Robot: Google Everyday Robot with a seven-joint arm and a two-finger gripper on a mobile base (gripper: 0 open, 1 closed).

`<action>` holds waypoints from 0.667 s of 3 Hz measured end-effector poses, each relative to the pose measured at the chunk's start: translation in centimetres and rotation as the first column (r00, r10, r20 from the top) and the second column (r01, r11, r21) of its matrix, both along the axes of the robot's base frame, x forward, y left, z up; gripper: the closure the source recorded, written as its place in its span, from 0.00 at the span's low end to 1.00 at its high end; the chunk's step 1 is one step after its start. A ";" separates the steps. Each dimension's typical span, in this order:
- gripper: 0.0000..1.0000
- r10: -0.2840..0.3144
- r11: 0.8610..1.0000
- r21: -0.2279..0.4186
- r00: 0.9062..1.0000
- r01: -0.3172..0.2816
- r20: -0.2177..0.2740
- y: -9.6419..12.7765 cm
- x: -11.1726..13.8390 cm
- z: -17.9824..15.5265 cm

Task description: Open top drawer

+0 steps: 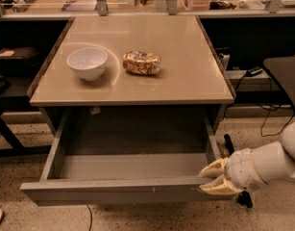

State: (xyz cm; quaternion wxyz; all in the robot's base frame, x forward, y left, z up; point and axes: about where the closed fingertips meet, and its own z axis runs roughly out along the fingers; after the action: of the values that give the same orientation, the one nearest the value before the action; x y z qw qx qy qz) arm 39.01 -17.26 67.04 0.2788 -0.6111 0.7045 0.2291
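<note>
Grey top drawer [113,189] stands pulled far out from under the counter [185,76]; its front panel sits low in the camera view and the grey box interior is open to sight

Camera view, further notes:
- hand [204,181] is at the right end of the drawer front, reaching in from the right on a white arm [269,161]
- its two pale fingers [215,169] are pinched on that right end, one over the top edge and one against the outer face, so the panel lies between them
- white bowl [87,62] and crumpled gold packet [142,63] sit on the counter, near each other but apart, well back from the front edge
- drawer front looks slightly skewed, left end a little lower in the picture than the right

Judgement: the opening looks nearly done; little travel seems left on the slides

To do this step well: pull straight out along the slide line, not sideways, since the grip is off-centre at one corner and a slanted pull could rack the box and jam it. Go slowly toward the end stop, hold the pinch firm enough not to slip off the thin edge, and avoid pressing down on the extended front
</note>
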 end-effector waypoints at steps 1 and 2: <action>0.59 0.000 1.000 0.000 1.000 0.000 0.000 0.0 0.0 0.0; 0.35 0.000 1.000 0.000 1.000 0.000 0.000 0.0 0.0 0.0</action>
State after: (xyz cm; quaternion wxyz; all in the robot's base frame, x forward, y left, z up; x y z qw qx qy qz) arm 39.01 -17.25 67.04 0.2788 -0.6111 0.7045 0.2292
